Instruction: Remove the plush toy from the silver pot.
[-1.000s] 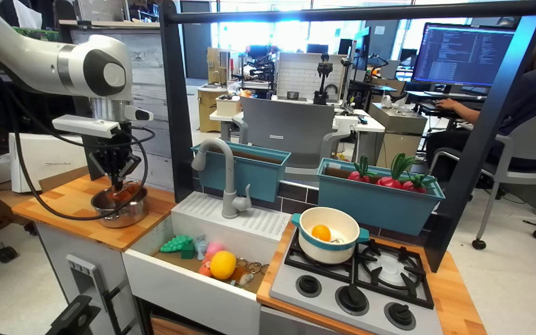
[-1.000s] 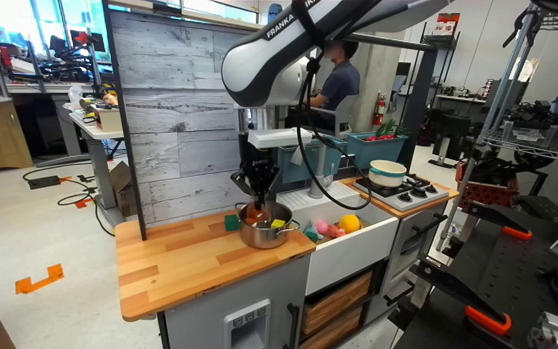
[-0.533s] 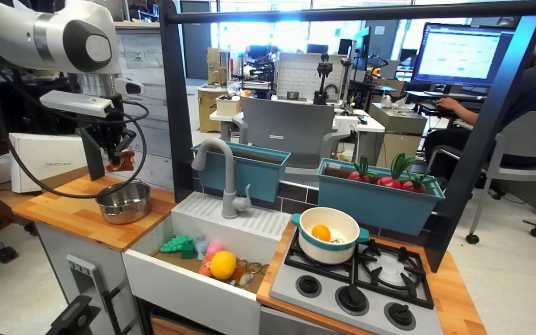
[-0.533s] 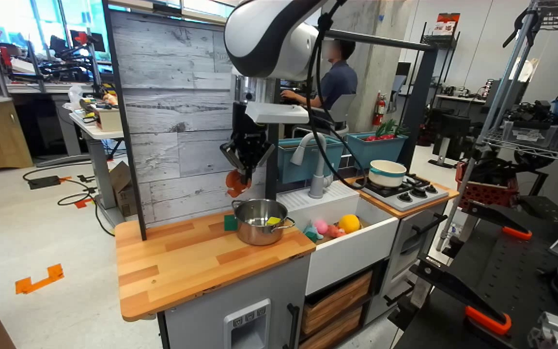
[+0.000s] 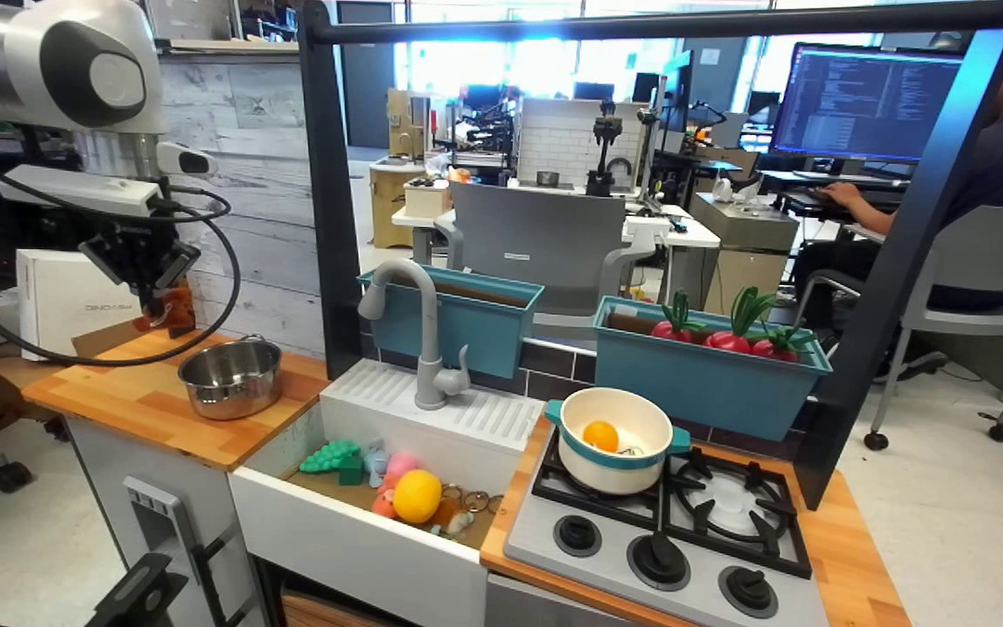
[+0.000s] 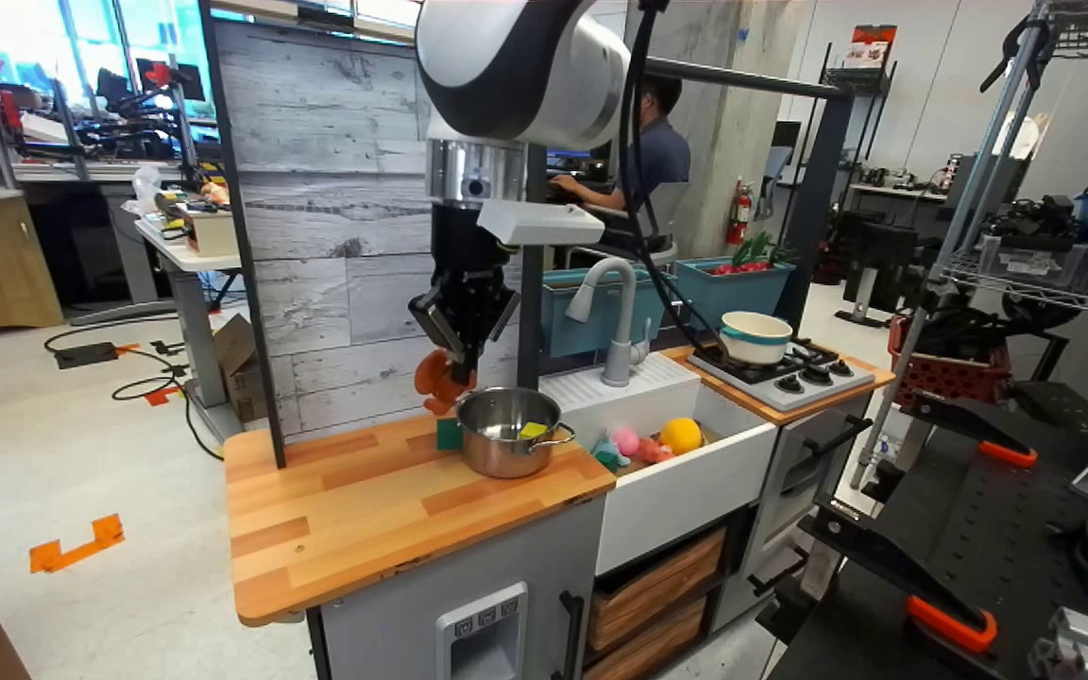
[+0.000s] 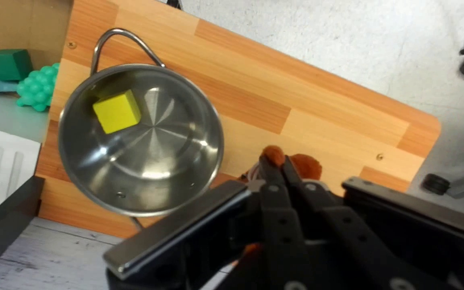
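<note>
The orange-red plush toy (image 5: 178, 305) is held in the air beside the silver pot (image 5: 232, 394), over the wooden counter. It also shows in an exterior view (image 6: 437, 380) and in the wrist view (image 7: 307, 166), partly covered by the fingers. My gripper (image 7: 281, 162) is shut on the toy, with a bit of it poking out between the fingertips. The gripper also shows in both exterior views (image 5: 153, 305) (image 6: 465, 366). The pot stands upright, and in the wrist view (image 7: 167, 149) only a yellow cube (image 7: 116, 113) lies inside it.
The wooden counter (image 7: 328, 133) extends beyond the pot to an open edge. A grey plank wall (image 6: 346, 312) borders it. A small green block (image 6: 450, 434) is beside the pot. The sink (image 5: 362, 557) holds several toys. A cream pot (image 5: 615, 475) stands on the stove.
My gripper has lifted the plush toy up out of the silver pot and moved it sideways, away from the sink. It has come up a little in the last second.
</note>
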You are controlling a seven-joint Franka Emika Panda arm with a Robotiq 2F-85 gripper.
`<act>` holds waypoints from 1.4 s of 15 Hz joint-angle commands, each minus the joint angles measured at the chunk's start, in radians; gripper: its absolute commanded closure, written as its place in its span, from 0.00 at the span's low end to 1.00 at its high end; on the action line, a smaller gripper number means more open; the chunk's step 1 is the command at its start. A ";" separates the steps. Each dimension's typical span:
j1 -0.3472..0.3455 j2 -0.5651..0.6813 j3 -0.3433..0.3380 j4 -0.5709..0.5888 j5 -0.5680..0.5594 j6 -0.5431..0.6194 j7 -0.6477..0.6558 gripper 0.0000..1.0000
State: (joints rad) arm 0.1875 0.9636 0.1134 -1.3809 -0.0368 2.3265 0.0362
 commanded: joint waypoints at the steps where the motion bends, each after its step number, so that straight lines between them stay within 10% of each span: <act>1: 0.055 -0.027 -0.013 -0.054 -0.032 0.053 -0.001 0.99; 21: 0.193 0.074 -0.174 -0.020 -0.112 0.297 0.213 0.99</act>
State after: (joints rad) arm 0.3546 1.0041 -0.0213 -1.4167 -0.1315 2.6181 0.2018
